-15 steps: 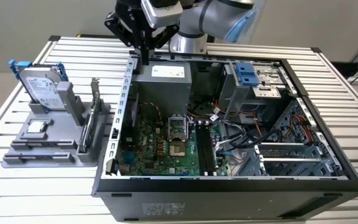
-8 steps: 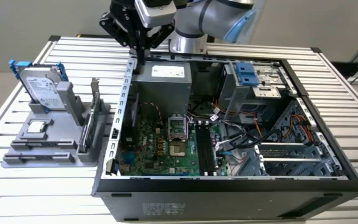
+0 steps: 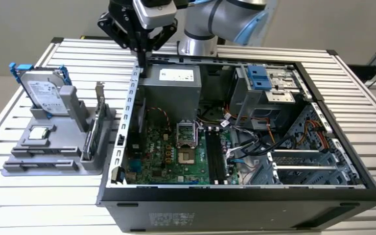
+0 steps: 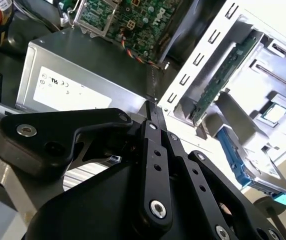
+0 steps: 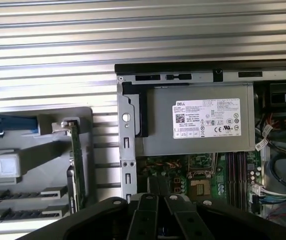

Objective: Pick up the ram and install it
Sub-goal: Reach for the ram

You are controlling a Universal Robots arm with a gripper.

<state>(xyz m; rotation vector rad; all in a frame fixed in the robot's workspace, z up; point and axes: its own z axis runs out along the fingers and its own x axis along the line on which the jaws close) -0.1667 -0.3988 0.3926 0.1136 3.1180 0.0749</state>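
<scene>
My gripper (image 3: pixel 141 61) hangs shut, with nothing between its fingers, above the back corner of the open computer case (image 3: pixel 240 196) on the exterior view's left. In both wrist views the black fingers (image 4: pixel 153 115) meet in a thin line over the case wall beside the power supply (image 5: pixel 198 125). The long black memory slots (image 3: pixel 215 156) lie on the motherboard beside the processor socket (image 3: pixel 185 147). The ram is hidden from me. A green board (image 4: pixel 223 75) with a silver bracket at one end stands on edge in the grey holder (image 3: pixel 51 161).
The grey holder at the exterior view's left also carries a hard drive with blue rails (image 3: pixel 44 93) and a processor chip (image 3: pixel 39 132). Cables (image 3: pixel 260 142) and a drive cage (image 3: pixel 270 83) crowd the case's far side. The table is ribbed aluminium (image 3: pixel 371 122).
</scene>
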